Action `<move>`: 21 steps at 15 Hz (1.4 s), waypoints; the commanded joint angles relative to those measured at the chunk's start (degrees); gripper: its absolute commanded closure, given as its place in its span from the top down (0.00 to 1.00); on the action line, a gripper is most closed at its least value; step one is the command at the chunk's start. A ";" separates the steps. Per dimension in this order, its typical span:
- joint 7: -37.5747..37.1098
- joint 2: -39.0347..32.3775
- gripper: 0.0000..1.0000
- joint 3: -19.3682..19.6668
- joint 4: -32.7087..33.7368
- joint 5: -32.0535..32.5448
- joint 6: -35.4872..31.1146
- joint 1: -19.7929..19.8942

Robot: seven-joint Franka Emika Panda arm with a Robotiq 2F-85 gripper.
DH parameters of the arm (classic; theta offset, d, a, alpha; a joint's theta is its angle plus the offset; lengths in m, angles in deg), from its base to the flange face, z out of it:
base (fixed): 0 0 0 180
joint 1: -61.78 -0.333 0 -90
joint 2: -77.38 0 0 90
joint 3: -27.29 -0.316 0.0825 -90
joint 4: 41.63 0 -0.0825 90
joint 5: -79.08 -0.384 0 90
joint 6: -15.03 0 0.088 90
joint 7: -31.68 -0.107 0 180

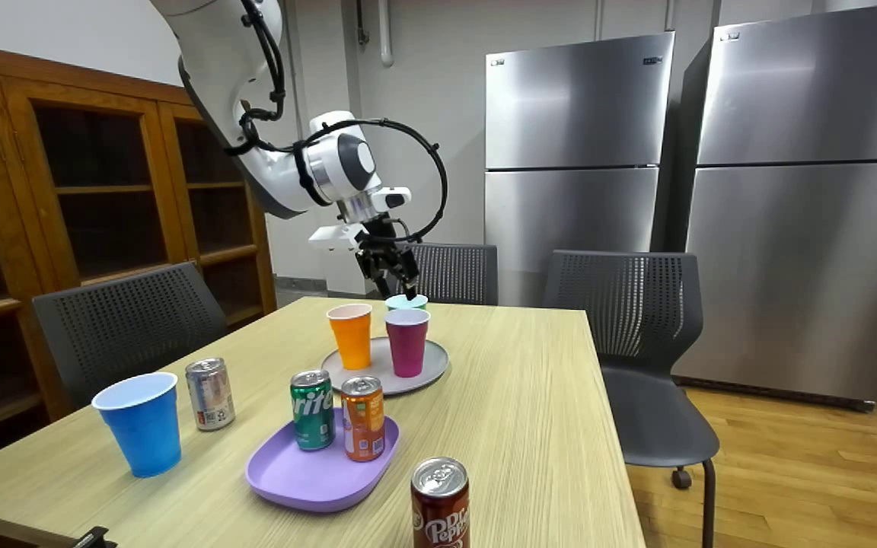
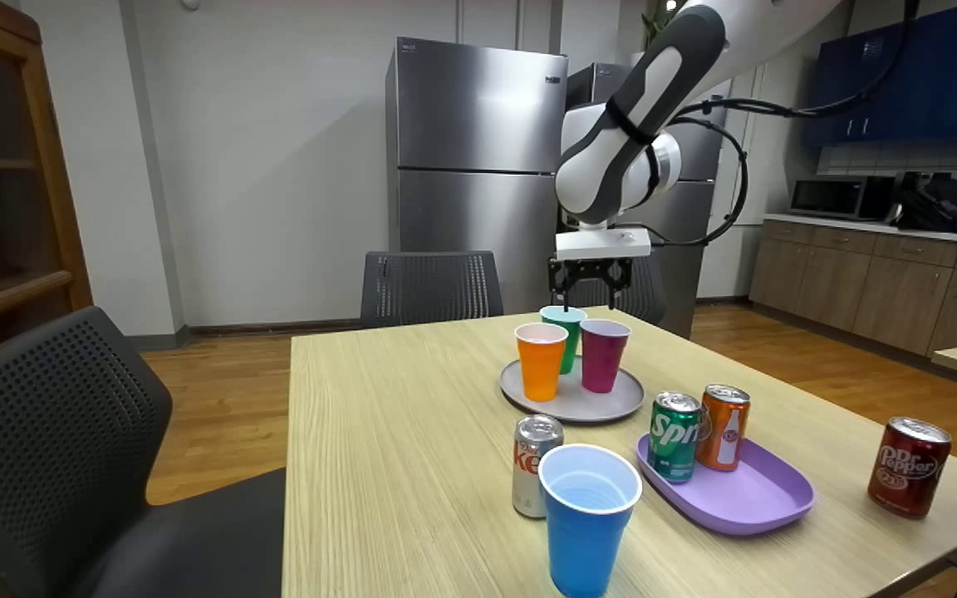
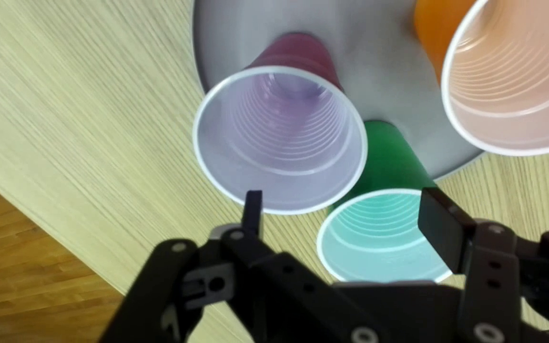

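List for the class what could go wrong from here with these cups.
One of the spread fingers overlaps the green cup in the wrist view and might catch its rim as the arm moves. The purple cup, apparently empty, stands close beside it and could topple from a light nudge.

The table (image 1: 530,426) has a pale wooden top with fine, straight grain. Toward its far edge, roughly midway between the side edges, a round grey plate (image 2: 576,408) lies flat. Closer to the near edge is a shallow purple tray (image 1: 317,484) with rounded corners. A blue cup (image 2: 586,536) and a silver can (image 2: 527,482) with red lettering stand upright near each other, toward the left edge. A dark red Dr Pepper can (image 2: 908,469) stands upright toward the near right corner.
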 commanded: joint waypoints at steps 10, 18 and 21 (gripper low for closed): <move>5.31 16.35 0.86 0.13 -20.97 -0.18 -13.12 -0.25; 9.98 26.10 0.86 -2.47 -34.50 -0.32 -19.74 -0.78; 11.75 30.07 0.85 -4.92 -39.04 -0.68 -20.56 -1.07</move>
